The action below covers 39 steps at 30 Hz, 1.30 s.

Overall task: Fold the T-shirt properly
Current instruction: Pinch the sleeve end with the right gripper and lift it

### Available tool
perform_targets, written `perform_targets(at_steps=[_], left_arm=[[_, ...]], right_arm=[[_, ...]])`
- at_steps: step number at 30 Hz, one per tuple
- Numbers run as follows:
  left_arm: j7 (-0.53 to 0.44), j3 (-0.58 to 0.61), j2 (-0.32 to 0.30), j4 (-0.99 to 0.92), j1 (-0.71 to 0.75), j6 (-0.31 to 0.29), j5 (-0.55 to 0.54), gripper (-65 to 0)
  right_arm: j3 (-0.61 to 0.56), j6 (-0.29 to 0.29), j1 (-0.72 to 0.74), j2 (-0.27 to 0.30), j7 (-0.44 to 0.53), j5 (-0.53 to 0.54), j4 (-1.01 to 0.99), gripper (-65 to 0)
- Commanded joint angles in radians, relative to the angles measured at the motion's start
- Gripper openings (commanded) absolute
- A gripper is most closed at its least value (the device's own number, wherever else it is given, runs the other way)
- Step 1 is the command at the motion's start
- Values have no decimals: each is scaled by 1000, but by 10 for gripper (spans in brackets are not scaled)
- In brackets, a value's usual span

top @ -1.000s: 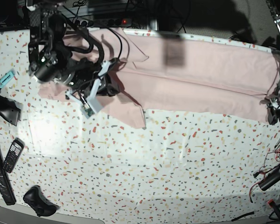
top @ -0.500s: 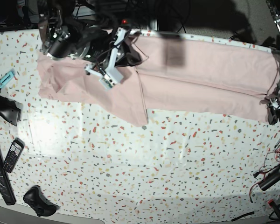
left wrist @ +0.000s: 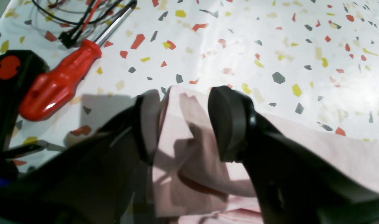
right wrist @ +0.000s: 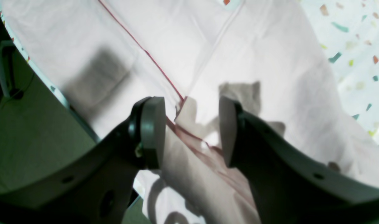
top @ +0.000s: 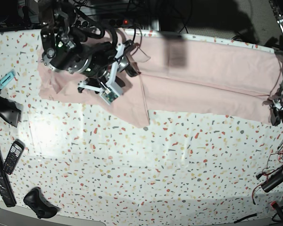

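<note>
T-shirt (top: 203, 75) lies spread, no writing readable; left claw (left wrist: 183, 124) and right claw (right wrist: 189, 130) both gape, held above its cloth.

One shirt, two arms, and a few small things on the speckled table (top: 146, 165)

There is one pink T-shirt (top: 207, 80), lying along the far side of the table. There are two robot grippers: the right gripper (right wrist: 191, 130) over the shirt's end, and the left gripper (left wrist: 181, 124) at the shirt's other end. Just beside the shirt's corner lies one red screwdriver (left wrist: 57, 85). Far from the shirt, at the table's edge, are one black phone (top: 12, 157) and one small teal thing (top: 4, 80).
</note>
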Motion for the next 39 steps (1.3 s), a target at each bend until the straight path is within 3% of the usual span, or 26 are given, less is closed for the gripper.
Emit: perform_targets(at_steps=[1,6,14,20,26,32,39], left_arm=[[-23,-6,-23,19,-19,-5,-16,-371],[-23,-6,-23,19,-19,-5,-16,-371],[-23,-6,-23,19,-19,-5,-16,-371],[-23,-6,-23,19,-19,-5,-16,-371],[-23,-6,-23,19,-19,-5,-16,-371],[-23,-6,-23,19,-19,-5,-16,-371],[-23,-6,-23,19,-19,-5,-16,-371]], right_arm=[[-2,-1,11,3,27,12,5,-379],[-49,-76,59,3,20,13,-105,-379],[-189,-146,162,2,-36,15,-243,-381],[-213,-161,172,-66,-38,8,-257,-381],[-212,-182,171,-126,-84,-176,-257,-426],[-212,-241,172,-127,-89,-301,-257,-430],[-212,-247,172,-127,-87,-329,-257,-431]])
